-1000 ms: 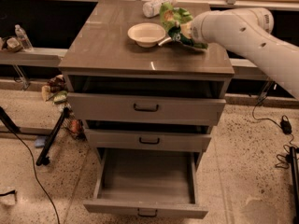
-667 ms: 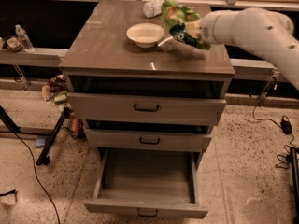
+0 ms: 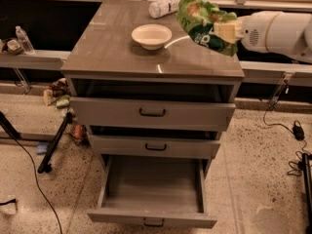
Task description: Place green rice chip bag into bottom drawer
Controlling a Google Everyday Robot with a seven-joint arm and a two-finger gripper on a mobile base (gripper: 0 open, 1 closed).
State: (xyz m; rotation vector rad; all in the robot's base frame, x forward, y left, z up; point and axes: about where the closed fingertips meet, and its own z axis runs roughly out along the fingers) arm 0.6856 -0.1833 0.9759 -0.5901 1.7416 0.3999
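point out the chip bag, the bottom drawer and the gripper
green rice chip bag (image 3: 201,19), camera view, upper face
bottom drawer (image 3: 151,185), camera view, bare floor
gripper (image 3: 222,32), camera view, fingertips at bag's right edge

This looks like a robot test lab, not anybody's home. A lone grey cabinet (image 3: 122,57) stands out on a speckled hard floor (image 3: 258,174), its bottom drawer (image 3: 153,191) pulled open and bare inside. A black cable (image 3: 33,179) snakes loose across the floor on the left, and another cord (image 3: 296,129) trails on the right. A dark stand leg (image 3: 54,143) angles in beside the cabinet. Behind runs a long ledge (image 3: 39,58) with a water bottle (image 3: 23,39) on it, and snack wrappers (image 3: 57,94) lie heaped beneath. Over the cabinet's right rear corner, the white arm's gripper (image 3: 225,31) is clamped on a green chip bag (image 3: 201,21), held in the air.
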